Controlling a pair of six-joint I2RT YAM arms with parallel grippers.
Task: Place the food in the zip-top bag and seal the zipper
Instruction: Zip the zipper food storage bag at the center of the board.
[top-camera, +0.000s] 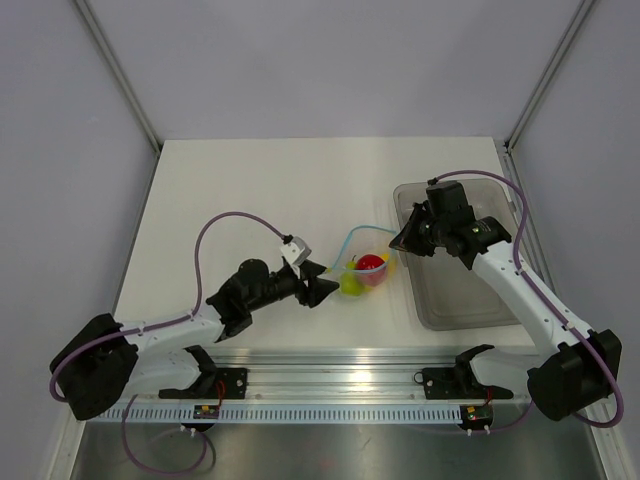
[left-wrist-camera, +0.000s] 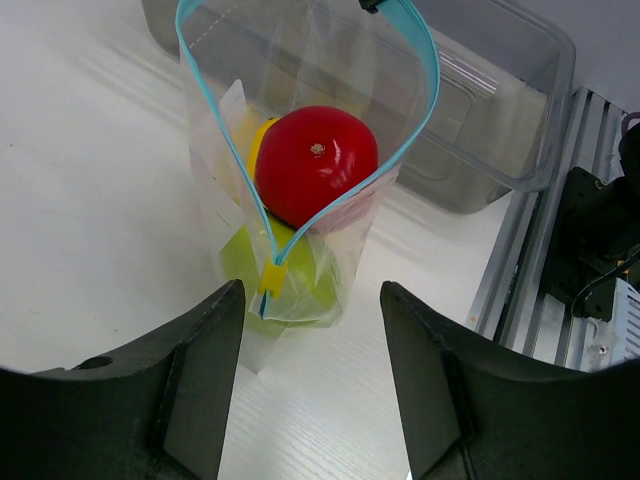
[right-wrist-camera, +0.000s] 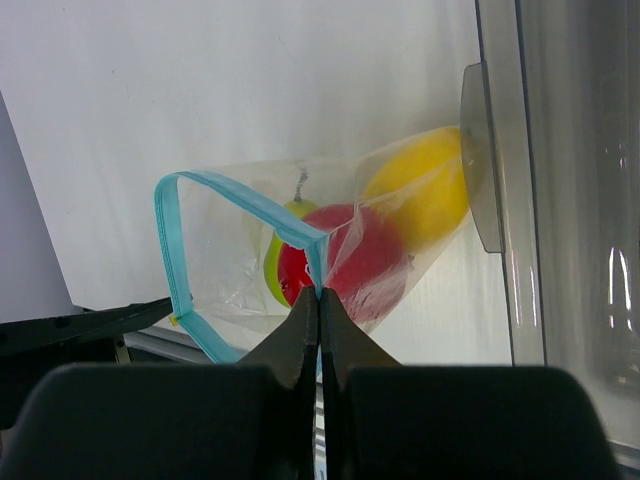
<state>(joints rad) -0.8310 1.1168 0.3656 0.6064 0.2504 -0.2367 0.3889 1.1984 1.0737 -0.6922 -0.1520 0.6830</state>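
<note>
The left claw (left-wrist-camera: 310, 300) gapes wide and empty, the zip-top bag (left-wrist-camera: 300, 60) on the table (top-camera: 250, 180) at its 3 o'clock, toy fruits (left-wrist-camera: 315, 160) inside, zipper (left-wrist-camera: 433, 95) unsealed. At the bag's 2 o'clock the right claw (right-wrist-camera: 319, 300) pinches the zipper tightly; a tug could free the strip or spill fruit.

red fruit (left-wrist-camera: 315, 165), blue zipper (right-wrist-camera: 250, 205)

The clear crinkly plastic zip-top bag (top-camera: 362, 248) lies on the white worktop (top-camera: 250, 180) between my left end effector (top-camera: 328, 290) and right end effector (top-camera: 398, 243), three small toy fruits (top-camera: 371, 264) inside, the grey translucent rectangular bin (top-camera: 470, 310) just right.
</note>
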